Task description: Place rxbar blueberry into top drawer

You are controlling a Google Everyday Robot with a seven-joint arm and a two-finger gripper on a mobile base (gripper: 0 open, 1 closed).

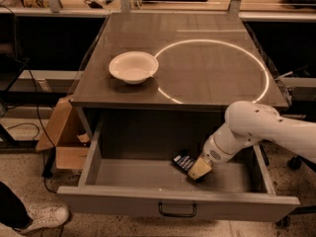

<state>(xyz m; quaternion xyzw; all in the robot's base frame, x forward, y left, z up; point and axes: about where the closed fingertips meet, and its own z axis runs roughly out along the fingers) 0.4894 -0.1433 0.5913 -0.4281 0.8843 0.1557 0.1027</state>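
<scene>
The top drawer [123, 174] stands pulled open under the counter, its grey front panel with a dark handle [177, 210] toward me. The rxbar blueberry [183, 161], a small dark blue bar, is low inside the drawer at centre right, near or on the floor. My gripper [198, 170] reaches down into the drawer from the right on the white arm [256, 130]. Its tan fingertips [199, 168] sit at the bar's right end and touch it.
A white bowl [133, 66] sits on the counter top [207, 58] at the left, beside a bright ring of light. A cardboard box [66, 139] stands on the floor left of the drawer. A person's white shoe [42, 217] is at the lower left.
</scene>
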